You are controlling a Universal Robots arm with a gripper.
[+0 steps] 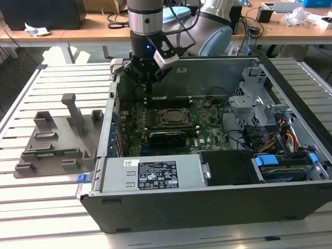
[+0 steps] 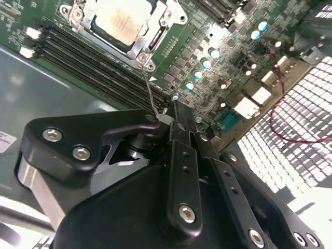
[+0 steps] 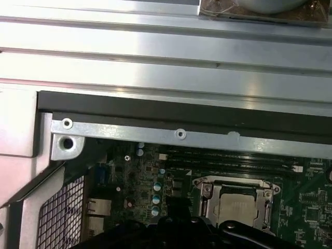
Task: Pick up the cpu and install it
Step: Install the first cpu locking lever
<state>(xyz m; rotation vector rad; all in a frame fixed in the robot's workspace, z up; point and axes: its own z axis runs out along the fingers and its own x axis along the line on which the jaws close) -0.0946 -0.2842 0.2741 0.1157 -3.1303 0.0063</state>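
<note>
Arm: one (image 1: 147,21), reaching down from the far side into the open case.
Tool: one (image 1: 148,89), also seen in the second wrist view (image 2: 175,110). It is narrow, with the fingers (image 2: 181,166) drawn together at the tip and nothing held between them.
Tool position: above the far part of the board, toward the exterior view's left of the socket. It is near the cpu but not touching it.
Cpu: one (image 1: 171,115), lying flat in the socket with its silver top up. It shows in both wrist views (image 2: 122,18) (image 3: 236,206).
Socket: one (image 1: 182,111), about mid-board, its metal frame (image 2: 147,52) lying around the cpu's edges.
Board: one green board (image 1: 210,132) on the floor of the case. Long dark slots (image 2: 88,59) run beside the socket, but I cannot tell how many.
Case: one (image 1: 207,207), lying on its side with the cover off. A labelled box (image 1: 150,175) sits along its near wall, and a metal cage (image 1: 249,98) with cables is at the exterior view's right.
Tray: one grey tray (image 1: 57,148) outside the case, at the exterior view's left and well apart from the tool.
Tabletop: one slatted metal surface (image 1: 57,83) that carries the case and the tray.
</note>
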